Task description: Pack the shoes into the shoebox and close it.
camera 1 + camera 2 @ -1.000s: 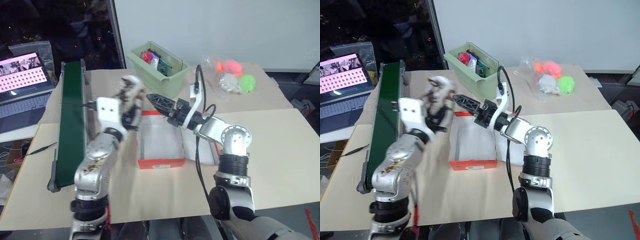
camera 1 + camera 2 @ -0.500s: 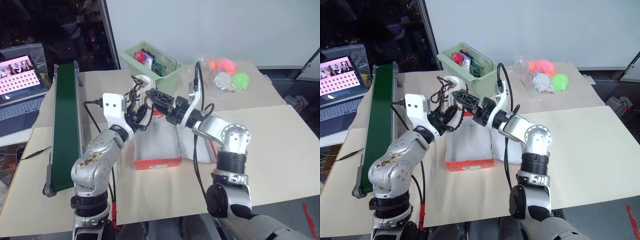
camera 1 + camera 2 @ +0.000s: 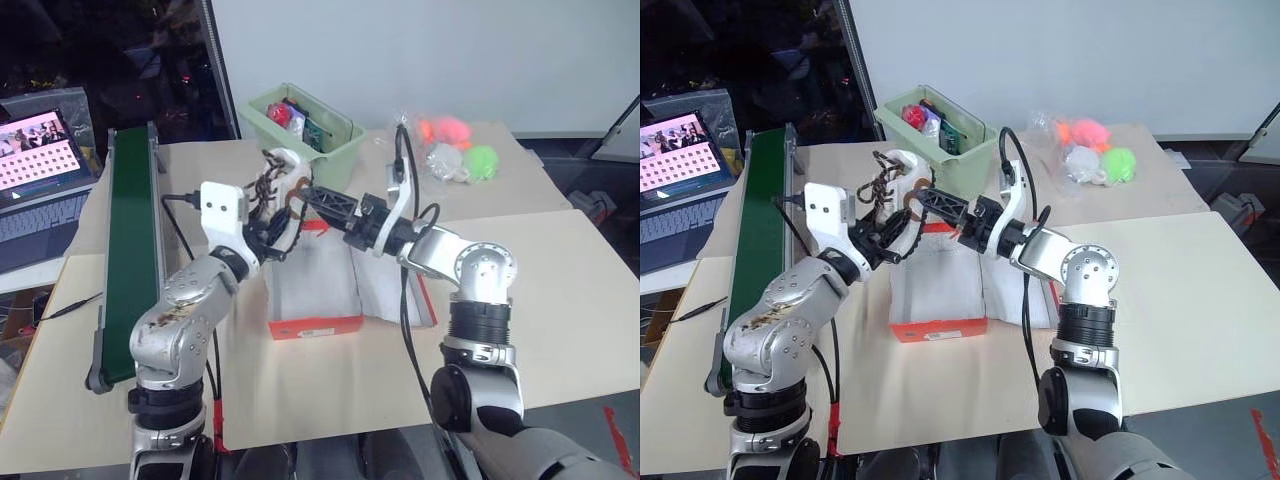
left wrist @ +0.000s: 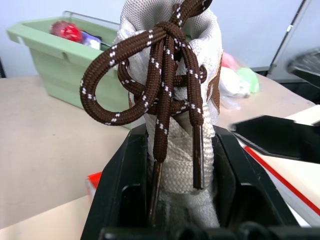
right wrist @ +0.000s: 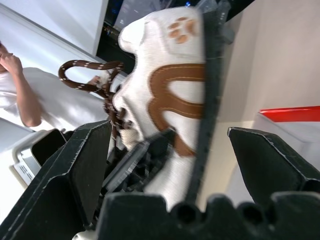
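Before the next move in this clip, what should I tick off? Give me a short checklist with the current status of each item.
1. Left hand shut on the shoe: ok.
2. Right hand open beside the shoe, not gripping it: ok.
3. Shoebox open, lid folded back: ok.
4. White box interior free for the shoe: ok.
5. Shoe held above the table, near the box's far end: ok.
6. Second shoe located: cannot tell.

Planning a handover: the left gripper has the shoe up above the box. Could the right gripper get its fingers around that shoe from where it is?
Probably yes. The right gripper is open, pointing at the shoe, which already sits between its fingers in its wrist view. Only the left gripper, shut on the shoe, crowds the space.
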